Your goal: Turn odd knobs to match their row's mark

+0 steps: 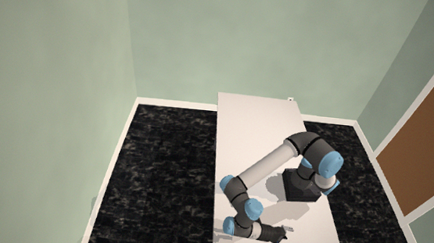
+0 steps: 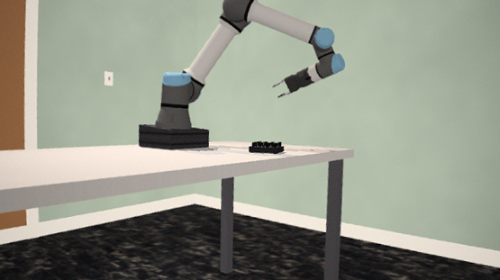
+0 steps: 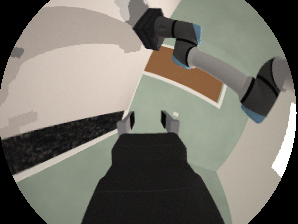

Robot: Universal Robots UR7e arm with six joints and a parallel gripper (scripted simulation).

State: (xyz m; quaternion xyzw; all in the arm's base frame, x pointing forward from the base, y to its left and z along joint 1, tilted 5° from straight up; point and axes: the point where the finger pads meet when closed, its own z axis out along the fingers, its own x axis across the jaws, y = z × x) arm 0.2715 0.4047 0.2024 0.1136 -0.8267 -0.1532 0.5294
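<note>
The knob box [image 2: 266, 147] is a small, flat black box standing on the white table [image 2: 89, 167] [image 1: 253, 115], to the right of the arm's base in the exterior view. Its knobs show only as small bumps, and I cannot read their lines or names. In the top view I cannot make out the box; the arm covers that part of the table. My gripper [image 2: 276, 91] [image 1: 288, 233] [image 3: 147, 116] is open and empty. It hangs high in the air above the box and points slantwise down.
The arm's black base block [image 2: 173, 137] [image 1: 301, 190] stands on the table near the box. The table edge [image 2: 344, 153] is close in front of the box in the exterior view. A brown door [image 3: 182, 76] and green walls show in the wrist view.
</note>
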